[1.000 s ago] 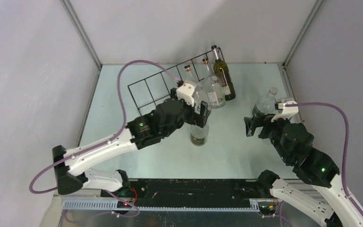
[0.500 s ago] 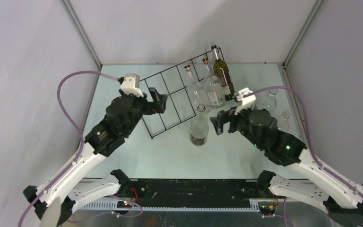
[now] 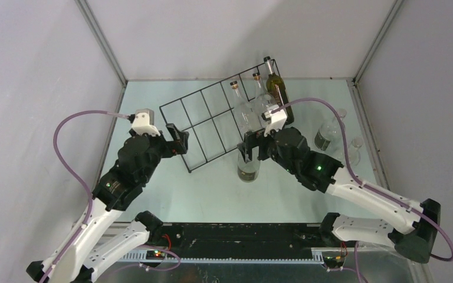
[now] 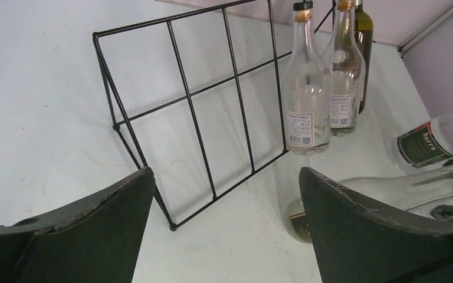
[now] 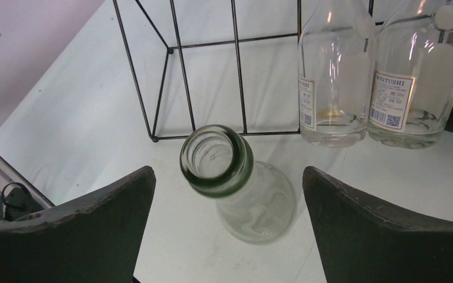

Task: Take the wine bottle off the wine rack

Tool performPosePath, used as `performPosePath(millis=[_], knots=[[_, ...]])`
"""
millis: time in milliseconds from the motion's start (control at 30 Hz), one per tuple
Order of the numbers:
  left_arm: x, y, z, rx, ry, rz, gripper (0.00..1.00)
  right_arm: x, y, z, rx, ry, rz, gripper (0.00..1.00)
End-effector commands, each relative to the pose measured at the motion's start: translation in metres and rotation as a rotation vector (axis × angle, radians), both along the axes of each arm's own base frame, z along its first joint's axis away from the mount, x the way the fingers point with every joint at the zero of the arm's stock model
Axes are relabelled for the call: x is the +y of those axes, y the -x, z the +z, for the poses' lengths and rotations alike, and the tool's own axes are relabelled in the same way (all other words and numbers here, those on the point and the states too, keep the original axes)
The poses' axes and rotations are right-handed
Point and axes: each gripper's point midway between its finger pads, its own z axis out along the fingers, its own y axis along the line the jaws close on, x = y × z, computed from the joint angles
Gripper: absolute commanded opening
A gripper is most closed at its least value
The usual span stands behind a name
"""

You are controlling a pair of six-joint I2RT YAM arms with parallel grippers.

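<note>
The black wire wine rack [image 3: 212, 122] sits slantwise on the pale tabletop [image 3: 212, 194]. The dark green wine bottle [image 3: 279, 89] lies at its far right end, just beside two clear labelled bottles [image 4: 304, 106]. The right gripper [image 5: 227, 177] hangs over another clear bottle [image 5: 215, 158] that stands on the tabletop just in front of the rack, its jaws spread with the bottle's mouth between them and touching neither. The left gripper [image 4: 224, 177] is near the rack's near-left corner, jaws spread and empty.
</note>
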Motion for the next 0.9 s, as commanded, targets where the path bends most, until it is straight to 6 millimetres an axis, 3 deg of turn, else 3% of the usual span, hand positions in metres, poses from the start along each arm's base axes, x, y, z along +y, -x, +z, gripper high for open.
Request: performPosePath(millis=[0, 367, 533, 567, 700, 867], knots=[[0.009, 0.001, -0.003, 0.002, -0.012, 0.035, 1.0, 0.013, -0.013, 0.002, 0.004, -0.062, -0.027, 0.94], [0.011, 0.002, -0.014, 0.016, -0.018, 0.039, 1.0, 0.017, -0.025, -0.019, -0.004, 0.023, -0.038, 0.63], [0.01, 0.001, -0.017, 0.021, -0.023, 0.039, 1.0, 0.01, -0.027, -0.02, -0.018, 0.053, -0.057, 0.43], [0.01, 0.0, -0.018, 0.025, -0.026, 0.039, 1.0, 0.009, -0.027, -0.02, -0.02, 0.057, -0.06, 0.35], [0.007, -0.002, -0.021, 0.032, -0.021, 0.034, 1.0, -0.003, -0.028, -0.016, -0.042, 0.083, -0.096, 0.13], [0.003, -0.004, -0.024, 0.038, -0.022, 0.024, 1.0, -0.04, -0.032, -0.005, -0.09, 0.154, -0.209, 0.0]])
